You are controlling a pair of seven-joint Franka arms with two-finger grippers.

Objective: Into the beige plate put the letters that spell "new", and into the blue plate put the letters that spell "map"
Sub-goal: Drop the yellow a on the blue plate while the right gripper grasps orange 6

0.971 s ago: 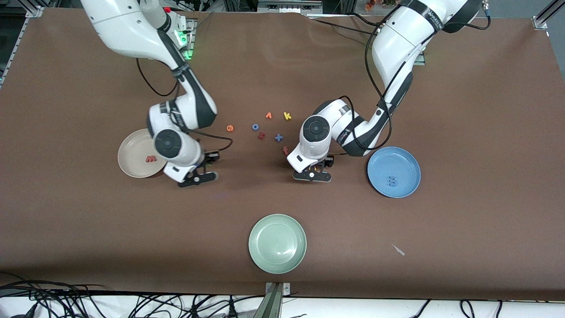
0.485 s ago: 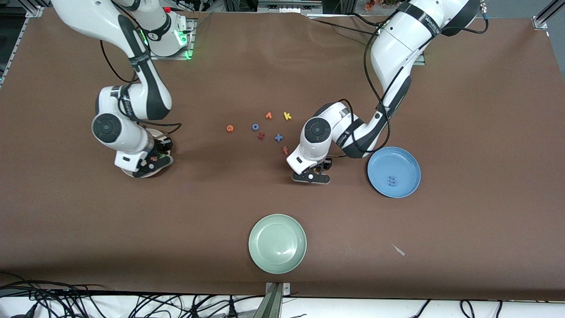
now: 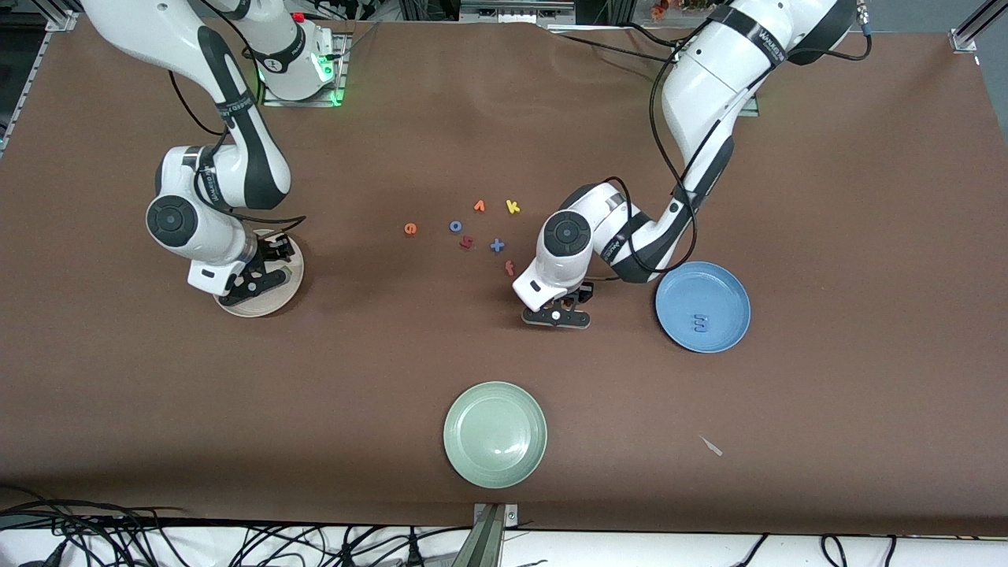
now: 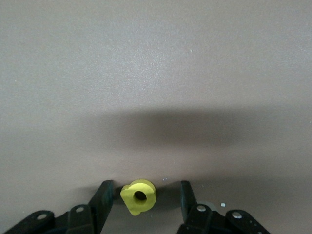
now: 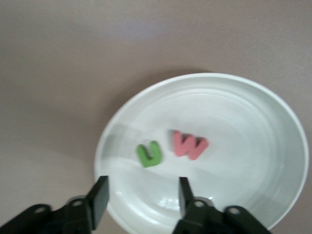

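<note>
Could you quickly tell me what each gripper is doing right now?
Left gripper: open, fingers either side of the yellow a on the table, not gripping it.
Right gripper: open, empty, over the beige plate.

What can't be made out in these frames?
- Front view: right arm covers most of the beige plate and its letters.
- Front view: left gripper hides the yellow a.
- Left wrist view: whether the fingers touch the a.
- Teal p: not identifiable in any view.
</note>
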